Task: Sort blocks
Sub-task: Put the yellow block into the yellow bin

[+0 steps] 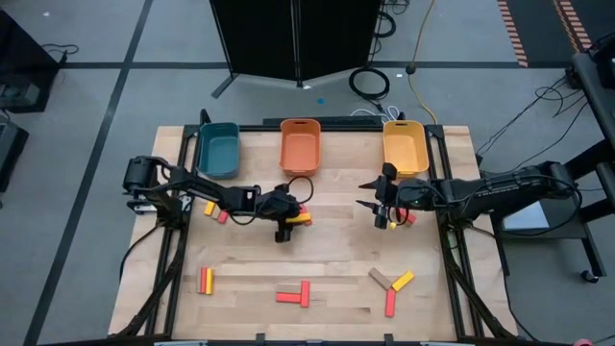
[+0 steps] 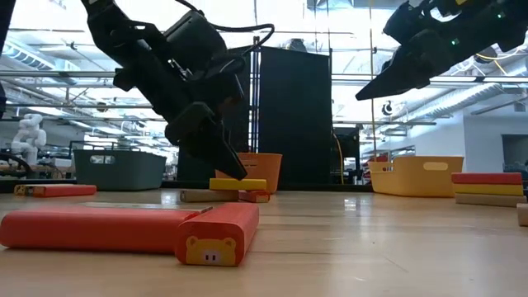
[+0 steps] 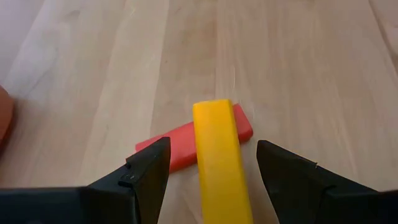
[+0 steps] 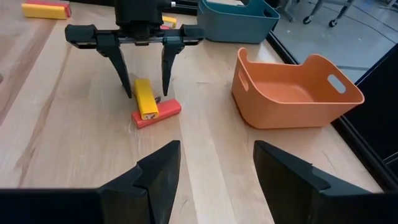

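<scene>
A yellow block [image 3: 217, 155] lies level across a red block [image 3: 180, 144] and a tan one, its far end resting on the red one, on the table in front of the orange bin [image 1: 300, 146]. My left gripper [image 3: 211, 149] is open and points down over them. One finger stands on each long side of the yellow block with a gap on both sides, as the right wrist view shows [image 4: 146, 93]. My right gripper [image 1: 380, 202] is open and raised above the table, in front of the yellow bin [image 1: 405, 146]; the low view shows it high up [image 2: 396, 82].
A teal bin [image 1: 219, 149] stands left of the orange one at the far edge. More blocks lie scattered: a red and yellow pair [image 1: 207, 281], a red T [image 1: 293, 293], a tan, yellow and red group [image 1: 392, 284], others beside the right gripper [image 1: 405, 219] and under the left arm [image 1: 213, 211].
</scene>
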